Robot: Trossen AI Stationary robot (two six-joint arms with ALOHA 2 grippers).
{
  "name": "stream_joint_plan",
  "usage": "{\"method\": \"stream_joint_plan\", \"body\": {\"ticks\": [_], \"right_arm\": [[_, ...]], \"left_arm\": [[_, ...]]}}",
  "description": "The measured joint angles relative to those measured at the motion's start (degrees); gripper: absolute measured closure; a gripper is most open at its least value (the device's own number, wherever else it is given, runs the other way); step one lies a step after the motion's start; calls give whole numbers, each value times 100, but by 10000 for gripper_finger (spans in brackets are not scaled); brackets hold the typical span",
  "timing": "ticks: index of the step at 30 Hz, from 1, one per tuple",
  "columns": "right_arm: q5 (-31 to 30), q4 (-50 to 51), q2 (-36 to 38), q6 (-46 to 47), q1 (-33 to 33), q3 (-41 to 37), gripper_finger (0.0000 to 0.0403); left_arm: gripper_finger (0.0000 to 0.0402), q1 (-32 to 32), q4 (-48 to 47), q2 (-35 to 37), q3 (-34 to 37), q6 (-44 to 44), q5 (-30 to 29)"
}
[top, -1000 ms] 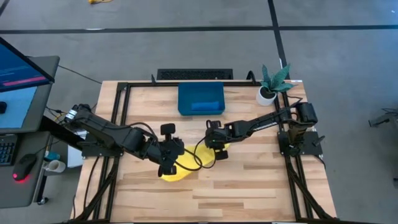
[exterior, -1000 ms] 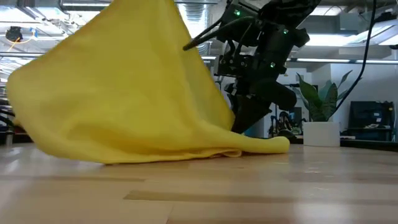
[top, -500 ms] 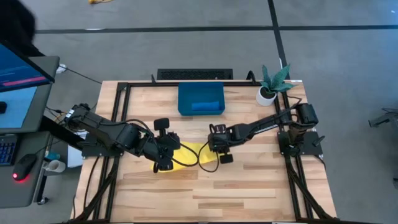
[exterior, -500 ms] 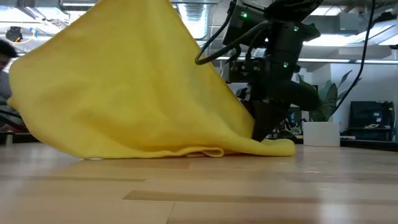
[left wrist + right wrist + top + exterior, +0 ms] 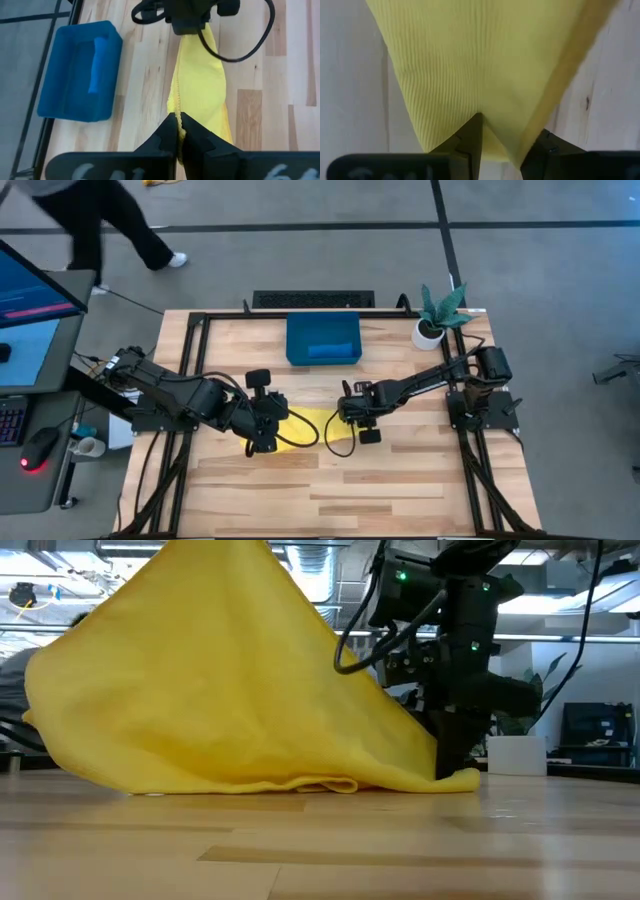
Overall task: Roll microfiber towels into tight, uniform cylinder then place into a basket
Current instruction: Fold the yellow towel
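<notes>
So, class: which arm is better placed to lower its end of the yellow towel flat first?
The right. Its tool pins the yellow towel near the table; the left tool holds its end high.

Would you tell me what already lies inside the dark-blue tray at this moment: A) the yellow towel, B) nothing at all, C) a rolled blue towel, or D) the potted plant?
C: in the left wrist view a rolled blue towel lies inside the tray, while the yellow towel is stretched over the table between the left gripper and the right gripper.
</notes>
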State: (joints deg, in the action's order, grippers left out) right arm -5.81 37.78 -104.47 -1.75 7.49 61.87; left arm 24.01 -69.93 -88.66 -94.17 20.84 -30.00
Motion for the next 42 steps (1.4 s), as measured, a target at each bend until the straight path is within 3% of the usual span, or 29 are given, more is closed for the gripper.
{"method": "stream_joint_plan", "body": {"ticks": [18,22,29,42], "right_arm": [[208,278,264,179,0,81,285],[210,195,359,182,0,76,311],[210,415,350,178,4,63,390],[133,772,1330,615,470,63,396]], "left_arm": [[401,-5,-769,0,0,678,-29],[401,-5,-756,-2,3,684,-42],[401,-5,-774,0,4,682,-45],[401,-7,-920,2,4,770,157]]}}
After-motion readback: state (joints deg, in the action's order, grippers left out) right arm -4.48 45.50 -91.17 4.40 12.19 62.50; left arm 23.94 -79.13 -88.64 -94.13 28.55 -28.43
